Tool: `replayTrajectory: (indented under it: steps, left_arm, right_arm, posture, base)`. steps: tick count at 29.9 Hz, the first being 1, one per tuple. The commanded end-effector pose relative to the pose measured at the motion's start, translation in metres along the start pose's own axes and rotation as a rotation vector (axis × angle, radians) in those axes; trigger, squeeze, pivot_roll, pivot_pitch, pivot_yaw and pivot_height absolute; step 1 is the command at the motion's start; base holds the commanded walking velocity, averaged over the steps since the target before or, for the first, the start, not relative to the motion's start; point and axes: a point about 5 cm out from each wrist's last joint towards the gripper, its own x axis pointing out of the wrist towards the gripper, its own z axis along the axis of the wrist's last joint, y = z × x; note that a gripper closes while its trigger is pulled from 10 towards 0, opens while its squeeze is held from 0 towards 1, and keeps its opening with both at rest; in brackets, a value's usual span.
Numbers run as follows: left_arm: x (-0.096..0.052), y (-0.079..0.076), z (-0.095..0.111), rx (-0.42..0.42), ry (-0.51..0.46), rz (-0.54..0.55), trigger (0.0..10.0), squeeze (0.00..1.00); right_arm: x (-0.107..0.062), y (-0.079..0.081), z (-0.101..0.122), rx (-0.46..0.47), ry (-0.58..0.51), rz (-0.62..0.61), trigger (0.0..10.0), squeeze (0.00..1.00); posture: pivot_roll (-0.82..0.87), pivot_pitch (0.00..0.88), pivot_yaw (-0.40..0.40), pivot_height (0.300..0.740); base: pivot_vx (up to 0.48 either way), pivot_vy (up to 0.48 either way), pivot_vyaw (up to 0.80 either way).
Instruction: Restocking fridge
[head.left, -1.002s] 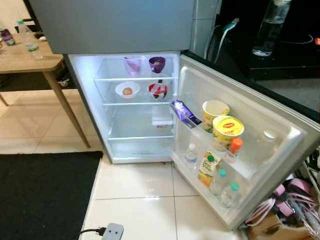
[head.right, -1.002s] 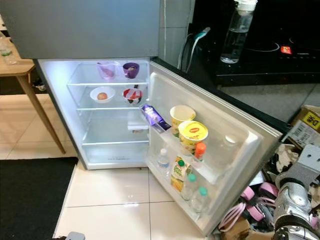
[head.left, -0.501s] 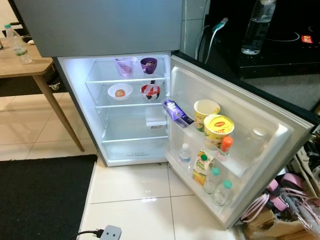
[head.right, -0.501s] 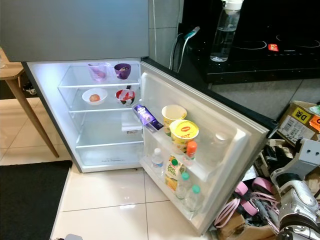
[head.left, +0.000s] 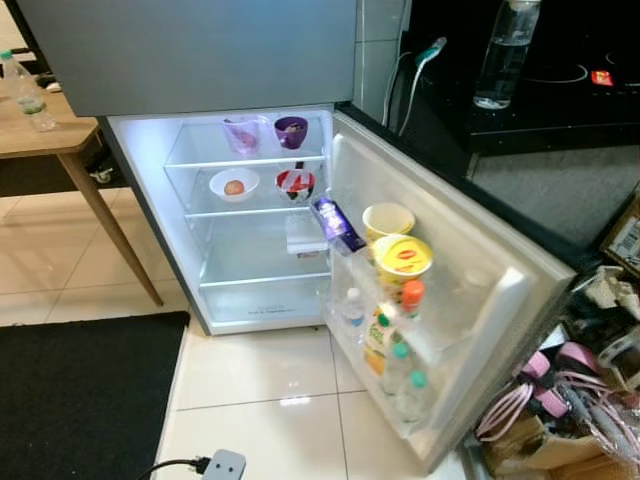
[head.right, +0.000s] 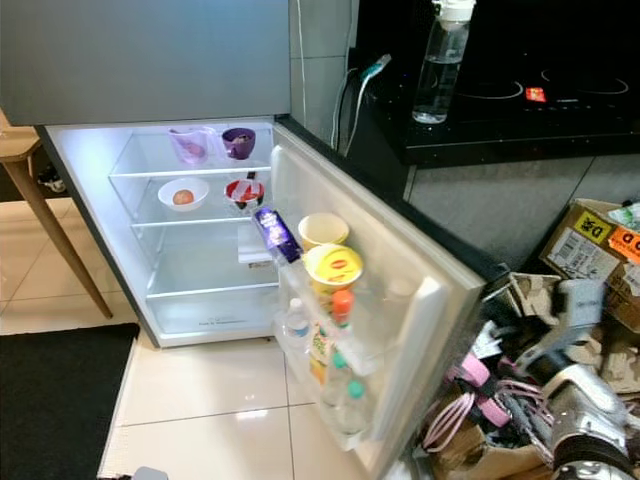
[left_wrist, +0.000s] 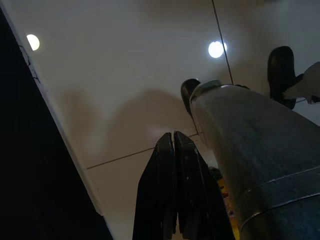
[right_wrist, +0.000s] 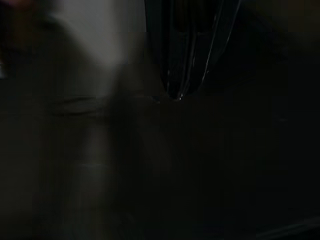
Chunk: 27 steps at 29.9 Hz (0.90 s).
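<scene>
Two bowls (head.left: 233, 184) sit in your open fridge (head.left: 255, 265); your left tool (left_wrist: 173, 145) is pressed together, the right I cannot tell.

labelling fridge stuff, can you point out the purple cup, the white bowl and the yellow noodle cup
purple cup (head.left: 291, 131), left eye view, middle of its side wall
white bowl (head.left: 233, 179), left eye view, its far rim, above what lies in it
yellow noodle cup (head.left: 401, 255), left eye view, middle of its lid

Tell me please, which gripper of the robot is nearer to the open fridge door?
Probably the right: its arm hangs beside the fridge door's outer edge, over the clutter. The left gripper hangs idle above the tiled floor.
</scene>
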Motion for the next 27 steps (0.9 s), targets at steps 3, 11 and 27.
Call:
replayTrajectory:
  steps: [3, 11, 27]
  left_arm:
    - [-0.001, -0.007, -0.016, 0.005, 0.062, -0.023, 10.0, 0.00]
    - [0.000, -0.011, -0.016, 0.006, 0.062, -0.040, 10.0, 0.00]
    - [0.002, -0.012, -0.007, -0.022, 0.034, -0.036, 10.0, 0.00]
  right_arm:
    - [0.001, 0.010, -0.010, 0.024, 0.056, 0.103, 9.4, 0.00]
    - [-0.035, 0.007, -0.053, 0.111, 0.284, -0.046, 10.0, 0.00]
    - [-0.064, 0.021, -0.118, 0.098, 0.618, -0.377, 10.0, 0.00]
  posture:
    - [-0.09, 0.000, 0.013, 0.740]
    - [-0.09, 0.000, 0.009, 0.740]
    - [-0.09, 0.000, 0.002, 0.740]
  base:
    - [0.000, 0.000, 0.00]
    - [0.000, 0.000, 0.00]
    - [0.000, 0.000, 0.00]
